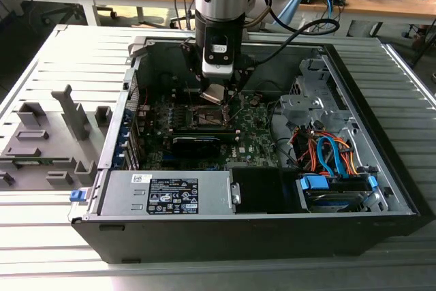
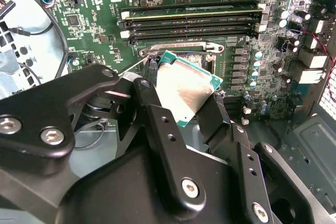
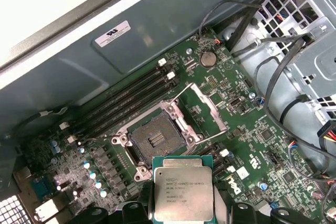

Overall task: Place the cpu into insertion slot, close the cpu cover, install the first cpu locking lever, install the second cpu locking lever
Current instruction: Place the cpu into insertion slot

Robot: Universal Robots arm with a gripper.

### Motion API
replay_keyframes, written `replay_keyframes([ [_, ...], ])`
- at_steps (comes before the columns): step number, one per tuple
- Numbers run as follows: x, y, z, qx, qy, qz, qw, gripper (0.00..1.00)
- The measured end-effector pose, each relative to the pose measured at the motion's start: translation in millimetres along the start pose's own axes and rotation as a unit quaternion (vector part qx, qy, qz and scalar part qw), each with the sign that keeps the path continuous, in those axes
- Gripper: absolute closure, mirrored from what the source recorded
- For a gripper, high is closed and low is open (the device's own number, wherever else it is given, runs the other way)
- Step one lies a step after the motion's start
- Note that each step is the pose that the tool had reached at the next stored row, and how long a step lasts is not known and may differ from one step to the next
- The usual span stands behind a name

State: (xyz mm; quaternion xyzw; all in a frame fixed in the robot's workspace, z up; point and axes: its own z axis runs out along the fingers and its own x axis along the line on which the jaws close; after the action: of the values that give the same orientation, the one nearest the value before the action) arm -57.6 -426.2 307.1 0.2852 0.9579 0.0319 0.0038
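My gripper [image 1: 215, 90] hangs inside the open computer case, shut on the cpu [image 1: 214, 93], a small silver-topped square chip held tilted by its edges. In both wrist views the cpu [image 2: 185, 88] [image 3: 182, 195] sits between the black fingers [image 2: 152, 106]. The insertion slot [image 3: 154, 140] lies bare on the green board, a short way beyond the chip and apart from it; it also shows just under the gripper [image 1: 208, 117]. The cpu cover [image 3: 212, 109] stands swung open beside the slot. Thin wire levers rise near it.
Long black memory slots [image 3: 126, 100] run beside the socket. A coin battery [image 3: 208, 59] and cables [image 3: 283, 77] lie towards the drive cage [image 1: 327, 158]. The power supply [image 1: 170, 192] fills the left part of the case's near side in the exterior view. Grey fixtures [image 1: 48, 141] stand on the table at the exterior view's left.
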Motion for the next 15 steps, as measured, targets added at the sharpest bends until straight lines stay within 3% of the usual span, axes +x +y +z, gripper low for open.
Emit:
replay_keyframes([
  [15, 0.0, 0.0, 0.0, 0.0003, -0.0012, 0.014, 0.9999, 0.46],
])
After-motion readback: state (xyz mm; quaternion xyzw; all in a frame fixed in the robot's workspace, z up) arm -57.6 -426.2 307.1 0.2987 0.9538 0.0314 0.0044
